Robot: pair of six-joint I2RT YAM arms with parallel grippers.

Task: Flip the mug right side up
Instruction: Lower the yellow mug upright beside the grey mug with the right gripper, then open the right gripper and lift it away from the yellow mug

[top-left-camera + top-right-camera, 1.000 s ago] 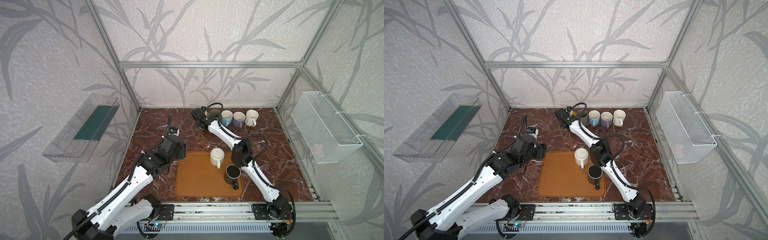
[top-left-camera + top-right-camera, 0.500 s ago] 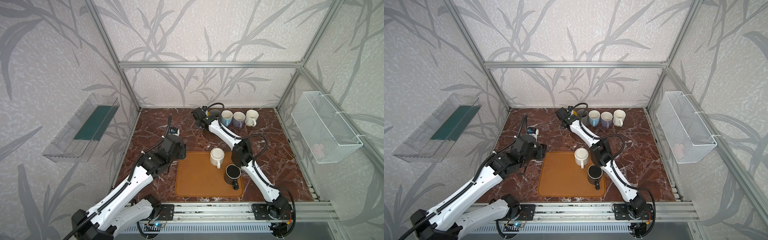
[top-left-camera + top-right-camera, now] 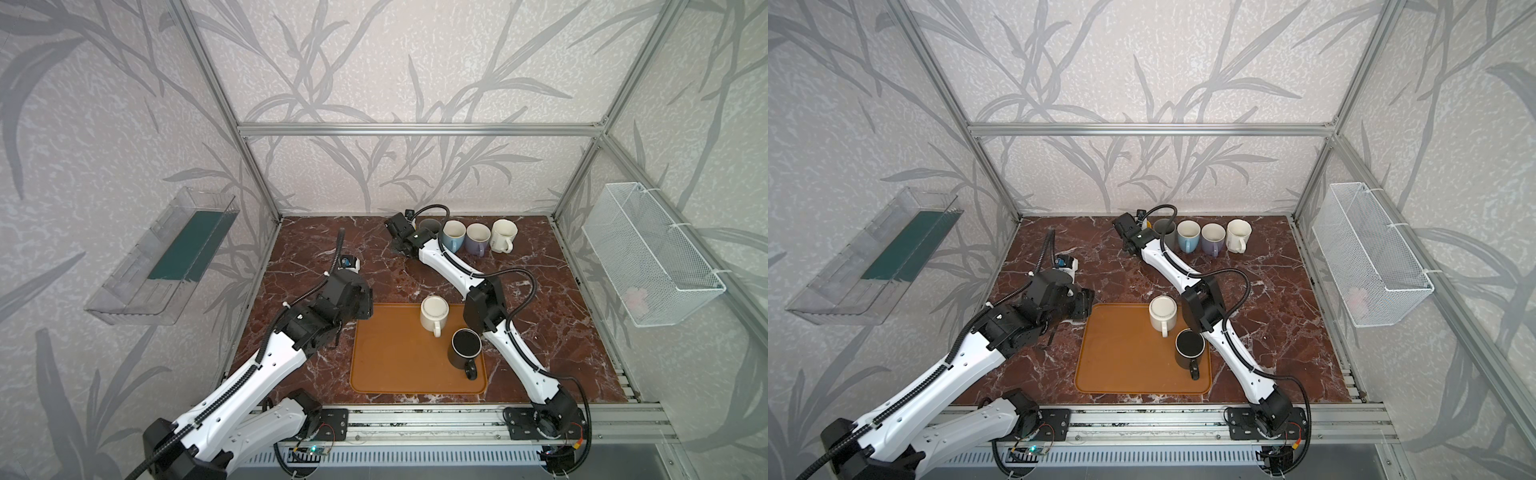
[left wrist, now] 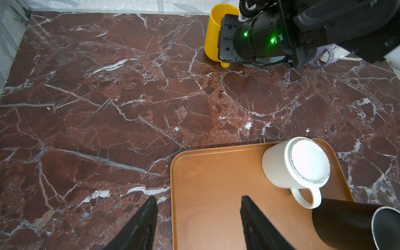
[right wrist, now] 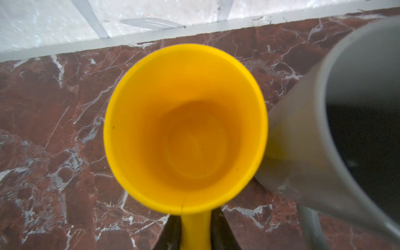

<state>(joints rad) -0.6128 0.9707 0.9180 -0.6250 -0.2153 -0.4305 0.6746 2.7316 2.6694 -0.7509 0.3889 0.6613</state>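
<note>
Upright yellow mug (image 5: 186, 138), well behind the tray (image 4: 216, 194)
The right gripper (image 5: 195, 236) pinches its handle (grey mug (image 5: 303, 151) touching alongside). The left gripper (image 4: 198, 216) hangs spread and empty across the tray's edge. A white mug (image 4: 281, 166) sits inverted on the tray.

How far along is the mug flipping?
Done: yellow mug stands upright beside the grey mug at the back. In hand: right gripper straddles its handle; gripping or not, unclear. Remaining: white mug on the tray is bottom-up; black mug beside it, orientation unclear. Left gripper open, empty, over the tray edge.
</note>
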